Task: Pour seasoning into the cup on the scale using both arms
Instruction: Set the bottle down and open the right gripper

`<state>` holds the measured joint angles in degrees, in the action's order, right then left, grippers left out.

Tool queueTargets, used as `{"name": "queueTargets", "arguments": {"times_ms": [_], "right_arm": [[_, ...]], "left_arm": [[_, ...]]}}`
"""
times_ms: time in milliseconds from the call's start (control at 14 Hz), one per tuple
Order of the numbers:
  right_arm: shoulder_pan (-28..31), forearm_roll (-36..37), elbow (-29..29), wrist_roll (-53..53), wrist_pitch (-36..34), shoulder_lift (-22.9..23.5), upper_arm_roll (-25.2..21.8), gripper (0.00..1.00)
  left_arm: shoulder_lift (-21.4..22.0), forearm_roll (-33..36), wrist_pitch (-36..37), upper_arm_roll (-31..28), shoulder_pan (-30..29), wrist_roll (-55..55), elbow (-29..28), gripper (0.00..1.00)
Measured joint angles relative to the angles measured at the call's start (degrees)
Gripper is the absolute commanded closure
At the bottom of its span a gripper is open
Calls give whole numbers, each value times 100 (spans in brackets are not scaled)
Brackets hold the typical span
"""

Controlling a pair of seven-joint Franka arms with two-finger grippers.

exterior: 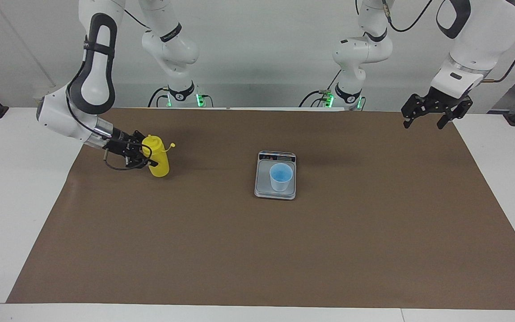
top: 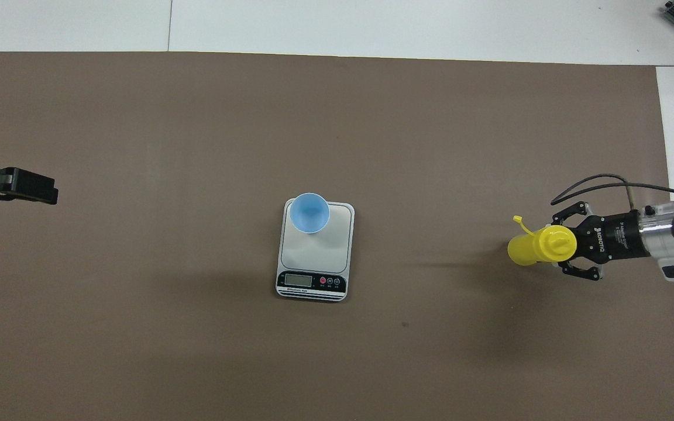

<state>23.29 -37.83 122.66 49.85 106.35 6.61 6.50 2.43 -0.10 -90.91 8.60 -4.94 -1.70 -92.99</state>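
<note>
The yellow seasoning bottle [exterior: 160, 164] is held above the brown mat toward the right arm's end of the table, its tethered cap [exterior: 172, 145] hanging open. My right gripper [exterior: 149, 156] is shut on the bottle's upper part from the side; in the overhead view the gripper [top: 560, 245] holds the bottle [top: 525, 249]. The light blue cup [exterior: 280, 177] stands on the silver scale [exterior: 264, 191] at mid table, on the plate's part farther from the robots [top: 309, 213]. My left gripper [exterior: 435, 117] is open and empty, raised over the mat's corner at the left arm's end.
The brown mat [exterior: 257, 250] covers most of the white table. The scale [top: 320, 252] has its dark display strip on the edge nearer to the robots.
</note>
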Motion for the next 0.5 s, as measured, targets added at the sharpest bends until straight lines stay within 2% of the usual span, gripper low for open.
{"name": "queueTargets", "arguments": {"times_ms": [71,214,500], "right_arm": [[-8,0,-1,-3,74,82,6,10],[-46,0,3,99,313,153,21,0],[-39,133,-16,165,464,136,19,0]], "left_arm": [[0,0,50,-7,0,-3,38,0],[0,0,66,-10,0,-4,63,0],[-1,0,70,-10,0,-6,63,0]]}}
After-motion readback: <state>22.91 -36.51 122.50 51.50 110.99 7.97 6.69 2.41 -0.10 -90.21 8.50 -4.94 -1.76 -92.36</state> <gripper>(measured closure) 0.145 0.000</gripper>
